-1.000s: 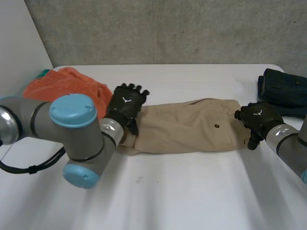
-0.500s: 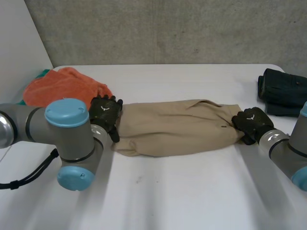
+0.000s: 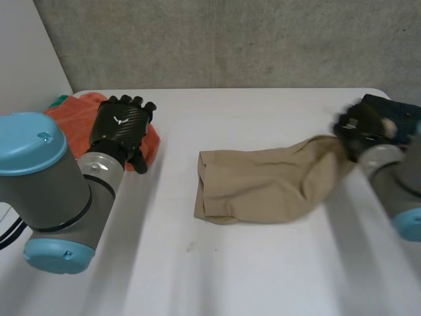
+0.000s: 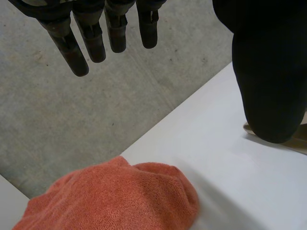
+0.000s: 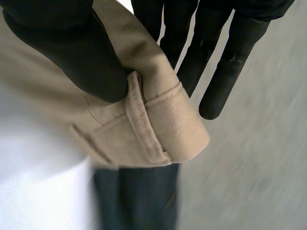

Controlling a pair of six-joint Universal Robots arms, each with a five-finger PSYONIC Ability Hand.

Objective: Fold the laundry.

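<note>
Head view. Tan trousers (image 3: 263,187) lie on the white counter (image 3: 250,276), centre to right. The end nearer the left arm rests flat with a straight edge. The other end rises off the counter to the right robot hand (image 3: 360,130), which shows blurred here, just in front of a dark garment (image 3: 402,113) at the counter's far right corner. The left robot hand (image 3: 122,128) hangs over an orange towel (image 3: 69,118) heaped at the far left corner, well apart from the trousers.

Left wrist view. The left robot hand (image 4: 264,72) is spread: its fingers (image 4: 76,52) are straight, parted from the thumb, and hold nothing. The towel (image 4: 110,196) lies below the hand on the counter (image 4: 225,167), with a grey wall (image 4: 72,120) behind it.

Right wrist view. The right robot hand (image 5: 67,48) pinches the trousers (image 5: 158,120) at a stitched hem. Its thumb presses the cloth against straight fingers (image 5: 216,57). The dark garment (image 5: 134,196) lies beneath the held edge.
</note>
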